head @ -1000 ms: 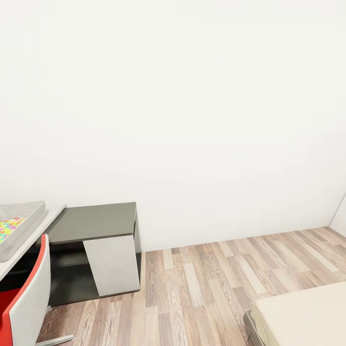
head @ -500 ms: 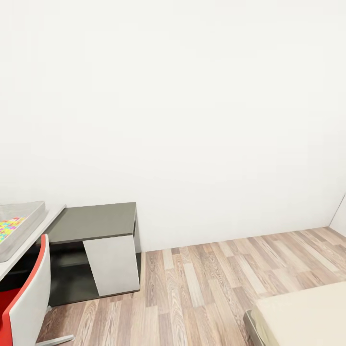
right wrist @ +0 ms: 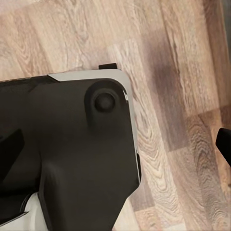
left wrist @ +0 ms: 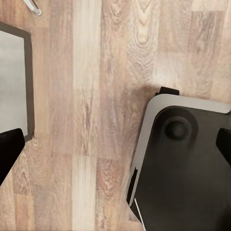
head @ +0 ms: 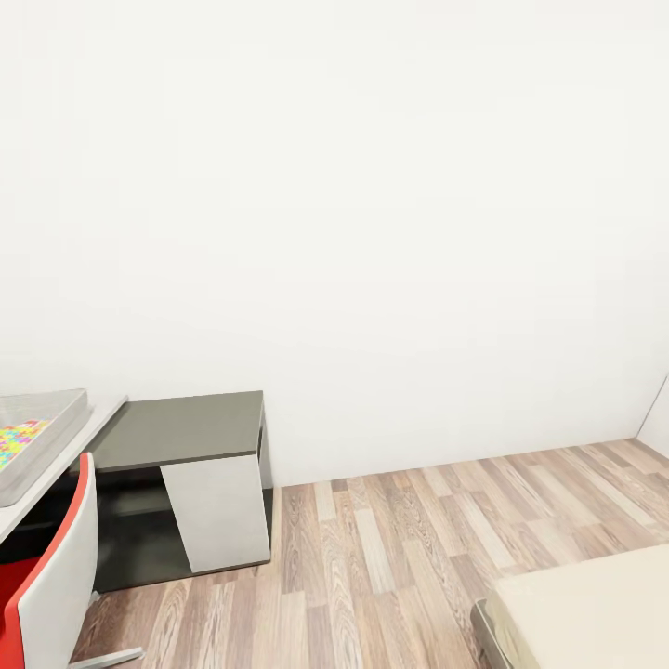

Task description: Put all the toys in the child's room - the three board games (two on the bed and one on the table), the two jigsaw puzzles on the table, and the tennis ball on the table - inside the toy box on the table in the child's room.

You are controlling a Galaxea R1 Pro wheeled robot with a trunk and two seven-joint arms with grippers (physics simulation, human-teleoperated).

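Observation:
At the head view's left edge the light grey toy box [head: 42, 423] rests on the pale table [head: 93, 429]. A bright mosaic jigsaw puzzle [head: 17, 440] lies within its walls. A beige corner of the bed [head: 595, 604] reaches in at the lower right. The board games and the tennis ball are out of view. My left gripper [left wrist: 115, 147] hangs open over the wood floor, its dark fingertips [left wrist: 8, 150] far apart and nothing between them. My right gripper [right wrist: 117, 144] is open too, above my own black base [right wrist: 72, 144].
A low dark grey cabinet [head: 186, 429] with a white panel stands against the white wall, right of the table. A red and white chair [head: 51, 567] sits at the lower left. Wood plank floor [head: 390, 548] stretches between cabinet and bed.

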